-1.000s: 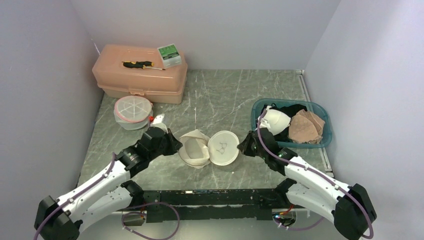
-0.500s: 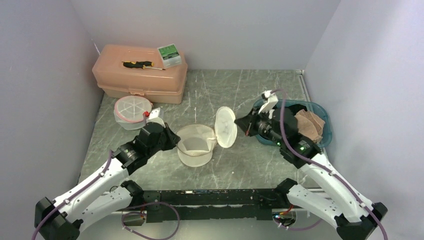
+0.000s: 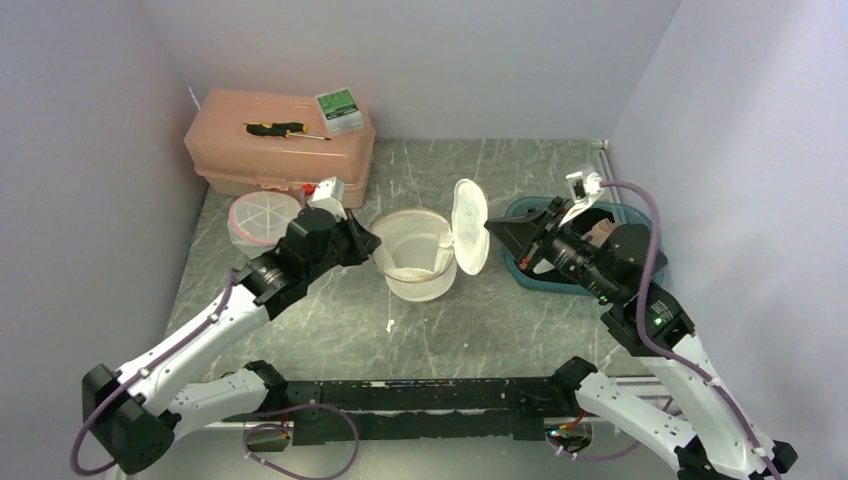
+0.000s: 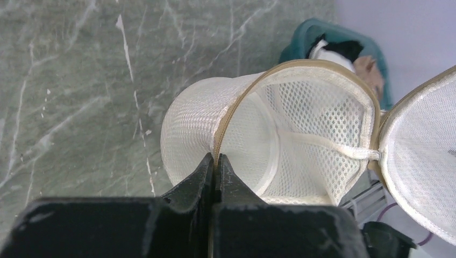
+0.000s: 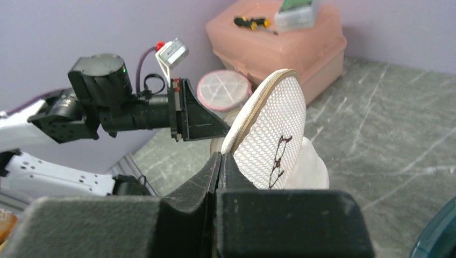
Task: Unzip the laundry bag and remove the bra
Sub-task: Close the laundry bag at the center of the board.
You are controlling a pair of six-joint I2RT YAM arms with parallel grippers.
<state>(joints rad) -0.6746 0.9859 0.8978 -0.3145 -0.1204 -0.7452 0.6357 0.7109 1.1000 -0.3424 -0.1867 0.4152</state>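
Top external, left tool (image 3: 371, 245) and right tool (image 3: 491, 229) clamped on laundry bag (image 3: 415, 268), box label (image 3: 338, 104) illegible

My right arm (image 3: 640, 310) hides most of the teal basket (image 3: 530, 280) at the right edge of the tabletop (image 3: 500, 335). The lid (image 4: 425, 161) of the laundry bag (image 4: 258, 140) is cut off by the left wrist view's right edge.

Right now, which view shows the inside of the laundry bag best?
The left wrist view looks straight into the open laundry bag. The top view shows it small, from above; the right wrist mostly its lid.
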